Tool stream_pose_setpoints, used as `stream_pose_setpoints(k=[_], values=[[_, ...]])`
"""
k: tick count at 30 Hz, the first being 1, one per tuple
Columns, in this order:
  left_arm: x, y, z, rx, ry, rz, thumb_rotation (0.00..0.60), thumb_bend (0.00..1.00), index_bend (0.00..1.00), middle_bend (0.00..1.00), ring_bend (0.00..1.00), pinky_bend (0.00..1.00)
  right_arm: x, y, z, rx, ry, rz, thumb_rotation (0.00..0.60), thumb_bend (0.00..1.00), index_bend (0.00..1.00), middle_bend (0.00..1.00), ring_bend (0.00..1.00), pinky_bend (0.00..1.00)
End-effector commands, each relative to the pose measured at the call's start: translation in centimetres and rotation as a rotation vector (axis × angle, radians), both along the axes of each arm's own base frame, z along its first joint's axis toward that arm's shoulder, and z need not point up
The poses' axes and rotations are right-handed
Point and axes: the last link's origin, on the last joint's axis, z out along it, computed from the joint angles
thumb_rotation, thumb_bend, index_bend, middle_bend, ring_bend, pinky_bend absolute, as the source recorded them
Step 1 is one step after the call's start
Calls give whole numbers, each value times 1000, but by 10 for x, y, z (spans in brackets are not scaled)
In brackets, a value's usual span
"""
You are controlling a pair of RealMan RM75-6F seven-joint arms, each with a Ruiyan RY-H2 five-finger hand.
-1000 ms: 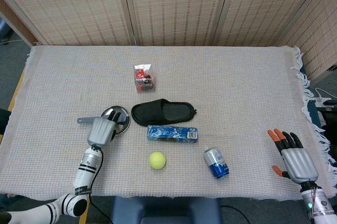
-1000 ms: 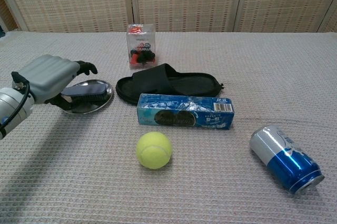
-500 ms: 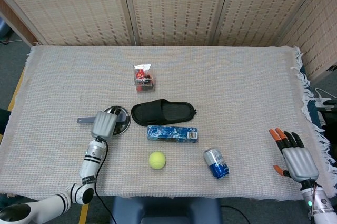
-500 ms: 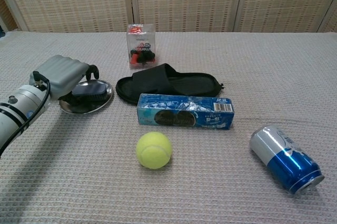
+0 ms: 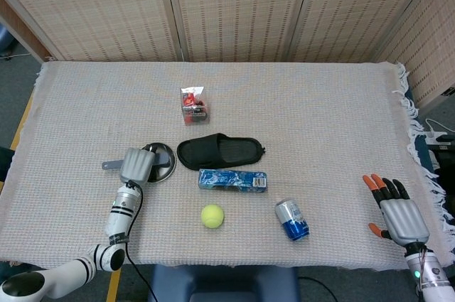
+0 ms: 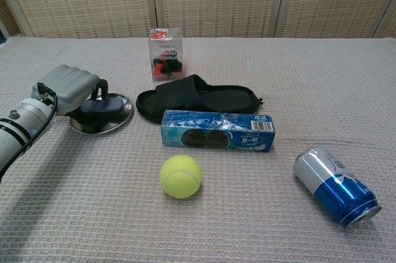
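Note:
My left hand (image 5: 138,165) (image 6: 69,86) lies over a round silver dish (image 5: 166,168) (image 6: 121,117) at the table's left front. Its fingers curl down around a dark brush (image 6: 103,107) that rests in the dish. The brush's grey handle (image 5: 109,165) sticks out to the left of the hand. My right hand (image 5: 397,214) hovers at the table's right front edge, fingers spread and holding nothing; only the head view shows it.
A black slipper (image 5: 220,151) (image 6: 198,99) lies right of the dish, with a blue box (image 5: 233,179) (image 6: 216,132) in front of it. Nearer are a tennis ball (image 5: 212,215) (image 6: 180,176) and a blue can (image 5: 292,219) (image 6: 334,187) on its side. A small red packet (image 5: 193,104) (image 6: 164,53) stands farther back.
My left hand has moved forward over the dish and lowered, and its fingers have come down around the brush. The right hand has hardly moved.

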Motion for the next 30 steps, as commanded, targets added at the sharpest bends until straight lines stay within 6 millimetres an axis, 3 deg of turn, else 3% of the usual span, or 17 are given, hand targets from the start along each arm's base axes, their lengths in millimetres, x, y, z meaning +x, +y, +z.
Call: stream_pose_setpoints(k=[1,8,12,14,21,23,27,30], values=[[0,0,0,0,1,-2,600,368,466,513,899,1000,0,0,0,0,0,0,600,122,0,0,0,0],[1,-2,2,6,-10,-19,600,372,523,581,899,1000,1,-2,-5,10,3,16,600,122,0,0,0,0],[9,-1,7,6,-33,-29,600,378,538,599,899,1000,7,-17,-18,43,-9,66,600,121,0,0,0,0],[15,0,10,6,-46,-34,600,379,539,599,899,1000,11,-32,-24,58,2,101,600,122,0,0,0,0],[46,5,19,21,-70,-75,600,376,538,599,899,1000,38,-115,-60,145,-6,173,600,156,0,0,0,0],[55,6,19,20,-70,-84,600,376,538,599,899,1000,48,-132,-73,164,-10,194,600,195,0,0,0,0],[72,8,18,24,-69,-103,600,376,539,599,900,1000,71,-162,-104,186,-8,259,600,385,0,0,0,0],[81,8,15,24,-56,-120,600,377,539,599,899,1000,88,-177,-124,189,-30,294,600,428,0,0,0,0]])
